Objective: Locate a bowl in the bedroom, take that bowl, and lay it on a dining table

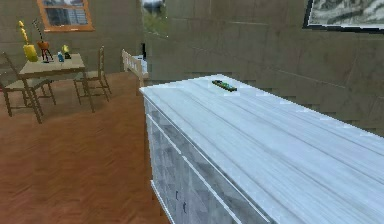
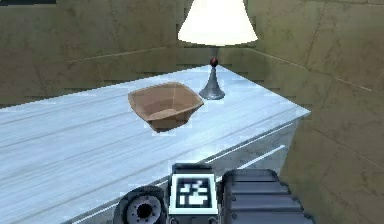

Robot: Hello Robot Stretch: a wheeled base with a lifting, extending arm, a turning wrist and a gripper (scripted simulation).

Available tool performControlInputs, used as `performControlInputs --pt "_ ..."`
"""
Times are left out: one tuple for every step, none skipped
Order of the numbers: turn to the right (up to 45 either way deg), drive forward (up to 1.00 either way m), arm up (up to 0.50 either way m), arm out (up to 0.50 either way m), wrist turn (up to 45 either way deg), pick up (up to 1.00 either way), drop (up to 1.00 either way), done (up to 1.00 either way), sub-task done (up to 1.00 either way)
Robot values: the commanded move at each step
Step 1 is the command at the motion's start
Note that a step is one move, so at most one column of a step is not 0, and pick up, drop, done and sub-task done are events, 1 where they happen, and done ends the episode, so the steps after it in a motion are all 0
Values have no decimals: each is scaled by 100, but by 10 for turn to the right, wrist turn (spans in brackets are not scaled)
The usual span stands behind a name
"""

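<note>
Gripper (image 2: 143,208) at 6 o'clock, finger state and load indeterminable. Brown bowl (image 2: 166,105) on white dresser (image 2: 60,140); table lamp (image 2: 215,40) at its 2 o'clock.

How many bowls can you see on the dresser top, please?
1. A brown, squarish bowl sits on the white dresser top, just left of the lamp and its base. Others could lie beyond the picture's edges.

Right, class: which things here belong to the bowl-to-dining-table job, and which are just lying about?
Job: bowl; dining table.
Lying about: table lamp; white dresser; dining chair; small dark object on the dresser top.
</note>
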Motion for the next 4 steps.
performControlInputs --pt "0 0 0 24 0 0 0 0 0" --pt "0 0 0 0 450 0 0 0 0" --pt "0 0 0 0 450 0 0 0 0" --pt "0 0 0 0 450 0 0 0 0"
